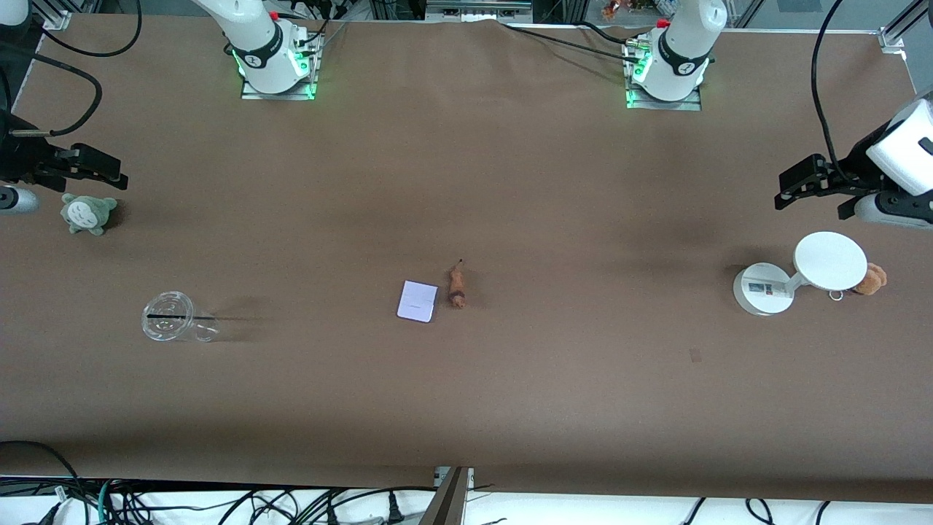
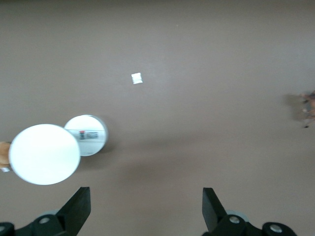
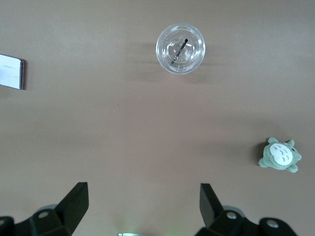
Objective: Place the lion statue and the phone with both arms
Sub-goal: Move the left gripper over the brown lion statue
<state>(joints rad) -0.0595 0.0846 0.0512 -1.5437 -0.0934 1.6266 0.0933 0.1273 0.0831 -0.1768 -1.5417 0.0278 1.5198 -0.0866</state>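
- Phone (image 1: 418,301) lies flat on the brown table (image 1: 466,408), about midway between the two arms' ends; I also catch one edge of it in the right wrist view (image 3: 11,71).
- Lion (image 1: 457,286) lies on its side just beside the phone, on the side toward the left arm's end, with a narrow strip of table between them — not touching. I see a blurred bit of it at the edge of the left wrist view (image 2: 307,108).
- Left gripper (image 1: 802,186) hangs over the left arm's end of the table, fingers spread wide and holding nothing; both fingertips (image 2: 78,204) show in its wrist view with bare table between them.
- Right gripper (image 1: 102,171) hangs over the right arm's end, fingers likewise spread and empty (image 3: 74,199).
- White stand (image 1: 791,281) sits at the left arm's end, its round base toward the middle of the table and its round top disc raised beside it.
- Brown plush (image 1: 871,278) peeks out just beside the stand's disc, with a metal ring by it.
- Grey-green plush (image 1: 87,213) lies at the right arm's end, close under the right gripper.
- Clear cup (image 1: 171,319) stands nearer my front camera than that plush, a dark straw across its lid — well apart from the phone.
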